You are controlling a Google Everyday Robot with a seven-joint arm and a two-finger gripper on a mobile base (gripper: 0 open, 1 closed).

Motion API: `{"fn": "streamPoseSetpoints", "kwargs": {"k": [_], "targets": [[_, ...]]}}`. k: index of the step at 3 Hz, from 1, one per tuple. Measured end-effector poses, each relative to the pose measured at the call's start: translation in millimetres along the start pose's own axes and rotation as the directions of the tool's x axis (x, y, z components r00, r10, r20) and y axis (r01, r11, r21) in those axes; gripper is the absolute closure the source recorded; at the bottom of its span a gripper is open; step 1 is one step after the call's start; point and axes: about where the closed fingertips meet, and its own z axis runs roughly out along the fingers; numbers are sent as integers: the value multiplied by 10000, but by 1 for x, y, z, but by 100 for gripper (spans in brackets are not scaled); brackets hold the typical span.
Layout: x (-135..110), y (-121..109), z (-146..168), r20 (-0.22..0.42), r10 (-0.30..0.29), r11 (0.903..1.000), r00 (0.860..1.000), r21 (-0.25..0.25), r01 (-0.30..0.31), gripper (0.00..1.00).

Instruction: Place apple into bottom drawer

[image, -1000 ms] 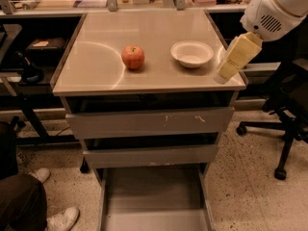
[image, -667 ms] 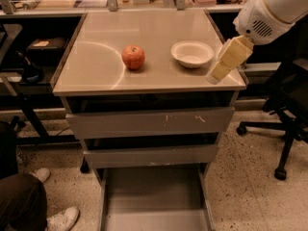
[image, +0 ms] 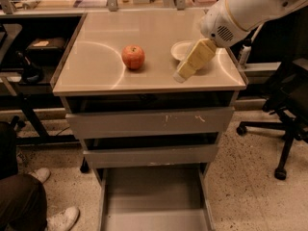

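The gripper (image: 181, 76) is hovering over the right part of the cabinet top (image: 96, 76), which is catching curved glints of light. Right of the gripper and lower, a black chair (image: 293, 95) is standing on the speckled floor (image: 250, 186). A dark desk (image: 43, 61) is standing to the gripper's left, and a white shoe (image: 62, 219) is resting far to its lower left.

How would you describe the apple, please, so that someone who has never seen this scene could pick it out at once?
Find the grey drawer cabinet with its beige top. On that top, left of the white bowl and of the gripper at the right, sits the apple. It alone is small, round and red-orange.
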Motion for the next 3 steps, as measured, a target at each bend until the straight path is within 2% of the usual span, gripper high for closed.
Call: {"fn": "streamPoseSetpoints", "kwargs": {"k": [1,2,3], "targets": [[0,0,0,2,-4,10000,10000,-1,4,0],[-15,0,26,445,-354,9993,9984,-134,360,0],[-33,-5,67,750,-646,9963,9951,-519,686,0]]}}
